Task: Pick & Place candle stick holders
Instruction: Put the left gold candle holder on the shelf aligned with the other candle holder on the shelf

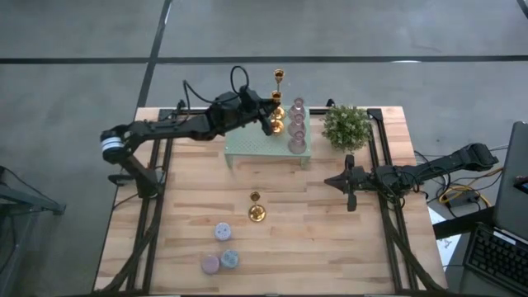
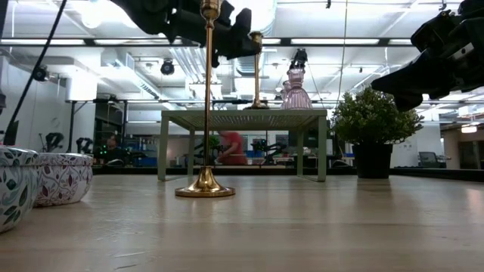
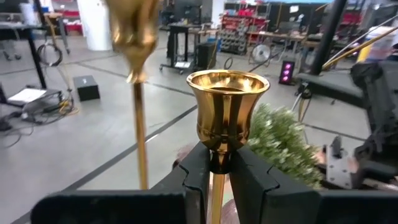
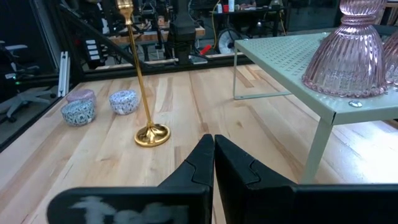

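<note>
Two end effectors are in view. The left end effector (image 3: 219, 180) is positioned over the mint-green perforated stand (image 1: 247, 146) at the far side of the desk (image 1: 330, 247), and its fingers are closed narrowly around the stem of a gold cup-topped candle holder (image 3: 227, 112). A second gold holder (image 3: 134, 37) is seen just beside it, with pink glass holders (image 1: 297, 124) near. The right end effector (image 4: 213, 163) is held above the desk's right side, fingers pressed together and empty. A tall thin-stemmed gold holder (image 2: 206, 113) and three squat pastel holders (image 1: 221, 252) are located on the near desk. Risk is judged as follows: neighbouring holders may be toppled if the gripped holder is swung sideways, and slippage may be caused by the smooth, narrow stem.
</note>
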### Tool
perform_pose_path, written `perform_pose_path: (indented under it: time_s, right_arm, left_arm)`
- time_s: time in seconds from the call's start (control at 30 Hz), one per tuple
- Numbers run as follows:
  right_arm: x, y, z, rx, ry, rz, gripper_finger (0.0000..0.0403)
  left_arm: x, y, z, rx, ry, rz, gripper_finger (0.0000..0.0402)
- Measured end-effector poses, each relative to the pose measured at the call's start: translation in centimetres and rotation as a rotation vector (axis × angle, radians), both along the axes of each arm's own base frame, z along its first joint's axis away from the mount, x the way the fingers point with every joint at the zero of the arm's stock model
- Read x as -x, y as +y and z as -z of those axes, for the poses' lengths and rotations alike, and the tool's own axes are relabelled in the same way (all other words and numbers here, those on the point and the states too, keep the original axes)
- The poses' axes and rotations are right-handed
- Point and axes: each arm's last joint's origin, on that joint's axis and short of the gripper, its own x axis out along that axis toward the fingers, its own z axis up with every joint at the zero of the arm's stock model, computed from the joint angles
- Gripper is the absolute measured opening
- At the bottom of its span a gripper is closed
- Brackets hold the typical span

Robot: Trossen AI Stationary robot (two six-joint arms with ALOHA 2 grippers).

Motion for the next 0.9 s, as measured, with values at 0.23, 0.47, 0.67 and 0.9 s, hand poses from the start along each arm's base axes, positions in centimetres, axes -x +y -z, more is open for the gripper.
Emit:
perform_pose_path:
  time_s: [0.23, 0.47, 0.67, 0.9]
  right_arm:
    - [0.0, 0.0, 0.0, 0.0, 0.0, 0.0, 0.0008]
    - [0.0, 0.0, 0.0, 0.0, 0.0, 0.0, 0.0008]
    - [0.0, 0.0, 0.0, 0.0, 0.0, 0.0, 0.0008]
    - [0.0, 0.0, 0.0, 0.0, 0.0, 0.0, 0.0008]
  left_arm:
    - [-0.4, 0.6, 0.9, 0.007, 0.019, -0.011, 0.0049]
    - [-0.6, 1.0, 1.4, 0.009, 0.031, -0.02, 0.0049]
    - [-0.9, 1.2, 1.8, 0.01, 0.031, -0.021, 0.0049]
    - [-0.9, 1.3, 1.7, 0.018, 0.005, -0.022, 0.0049]
